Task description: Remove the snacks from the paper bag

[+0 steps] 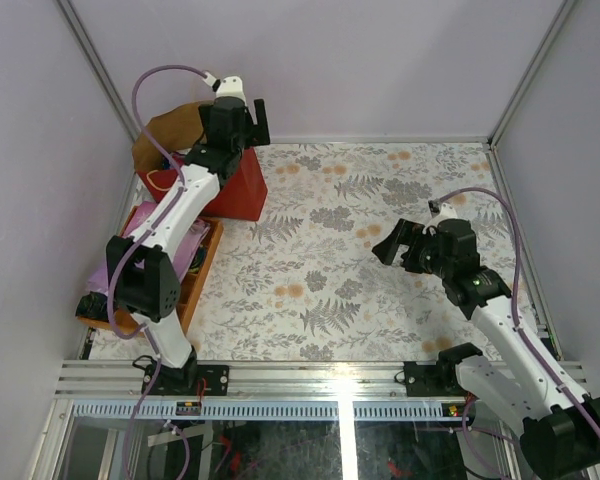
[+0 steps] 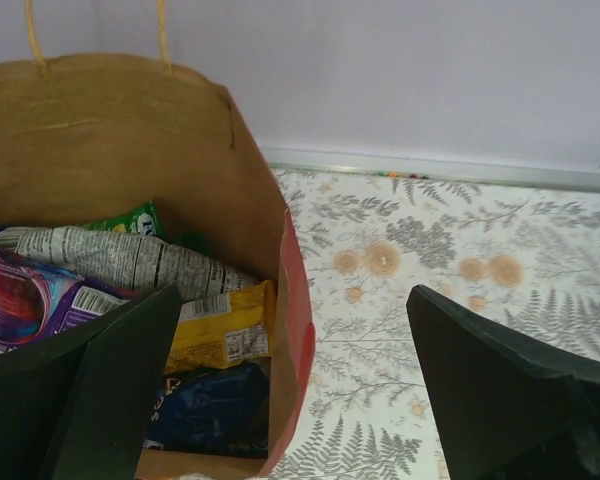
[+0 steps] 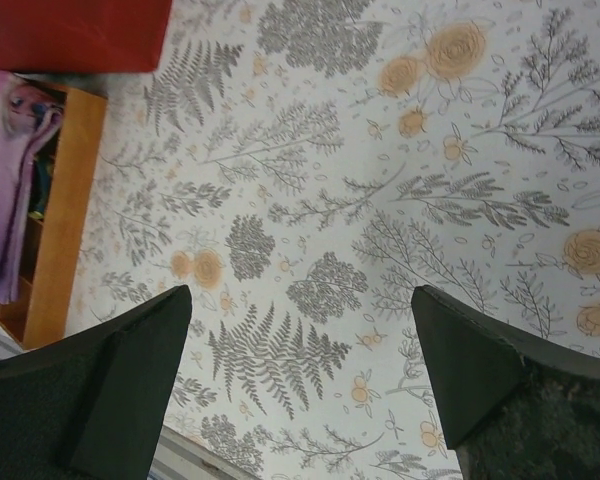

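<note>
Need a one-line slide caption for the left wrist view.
Open left claw above the edge of the red paper bag, snack packets inside.

A robotics lab test cell — plain lilac walls [image 1: 380, 60] in aluminium framing [image 1: 310, 372], left arm [image 1: 175, 215] and right arm [image 1: 505, 325] bolted beside a floral-covered tabletop [image 1: 330, 260].

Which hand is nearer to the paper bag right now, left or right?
Left. The left hand is open right above the paper bag's open top, one finger over the snacks inside. The right hand, also open, is far off across the table.
</note>
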{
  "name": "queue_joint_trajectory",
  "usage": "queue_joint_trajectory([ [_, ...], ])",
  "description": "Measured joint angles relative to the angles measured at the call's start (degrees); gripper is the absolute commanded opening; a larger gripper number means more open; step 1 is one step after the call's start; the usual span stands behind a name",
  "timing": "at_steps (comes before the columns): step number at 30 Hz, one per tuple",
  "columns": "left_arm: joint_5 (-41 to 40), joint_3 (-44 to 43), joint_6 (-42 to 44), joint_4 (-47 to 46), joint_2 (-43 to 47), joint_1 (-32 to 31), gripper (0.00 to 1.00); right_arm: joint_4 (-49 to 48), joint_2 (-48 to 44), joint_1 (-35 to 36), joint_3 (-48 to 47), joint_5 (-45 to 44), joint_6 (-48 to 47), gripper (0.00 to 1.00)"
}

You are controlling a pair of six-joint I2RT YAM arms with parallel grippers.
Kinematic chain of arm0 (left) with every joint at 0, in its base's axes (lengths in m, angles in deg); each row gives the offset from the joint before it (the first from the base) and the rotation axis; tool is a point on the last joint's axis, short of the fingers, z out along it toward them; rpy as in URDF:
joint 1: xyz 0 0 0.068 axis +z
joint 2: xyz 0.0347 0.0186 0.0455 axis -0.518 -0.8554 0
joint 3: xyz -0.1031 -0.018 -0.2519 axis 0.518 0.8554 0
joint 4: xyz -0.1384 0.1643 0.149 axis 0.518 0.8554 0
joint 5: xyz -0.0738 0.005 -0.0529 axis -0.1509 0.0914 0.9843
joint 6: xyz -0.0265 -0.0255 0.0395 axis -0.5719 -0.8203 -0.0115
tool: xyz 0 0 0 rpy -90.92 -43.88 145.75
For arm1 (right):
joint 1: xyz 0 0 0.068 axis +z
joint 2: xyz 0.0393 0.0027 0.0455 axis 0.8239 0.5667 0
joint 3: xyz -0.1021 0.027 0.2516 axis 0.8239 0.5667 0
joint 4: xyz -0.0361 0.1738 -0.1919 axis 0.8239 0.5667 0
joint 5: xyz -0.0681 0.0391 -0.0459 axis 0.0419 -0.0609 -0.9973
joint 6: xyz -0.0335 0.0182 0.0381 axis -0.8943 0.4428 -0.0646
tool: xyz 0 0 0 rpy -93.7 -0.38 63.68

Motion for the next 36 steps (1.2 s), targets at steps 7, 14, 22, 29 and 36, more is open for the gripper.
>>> queue_joint_trajectory([
  [7, -0.9, 0.0, 1.7, 0.8, -5.7, 0.0, 0.61, 0.2, 2.6, 0.0, 1.7, -0.5, -0.5, 0.98],
  [14, 0.9, -3.3, 3.3, 5.0, -10.3, 0.0, 0.12, -0.4, 6.9, 0.0, 1.8, -1.5, -0.2, 0.94],
  [22, 4.4, -4.6, 4.3, 7.6, -9.9, -0.8, 0.00, -2.0, 12.5, 0.3, 1.8, -1.5, 0.7, 0.93],
  [29, 4.3, -8.7, 4.8, 11.7, -11.0, -4.7, 0.00, -2.8, 14.2, 0.8, 1.7, -1.6, 0.7, 0.94],
  [36, 4.8, -23.3, 5.6, 14.3, -20.8, -13.9, 0.74, -3.5, 14.4, 0.8, 1.1, -1.6, 0.6, 0.94],
])
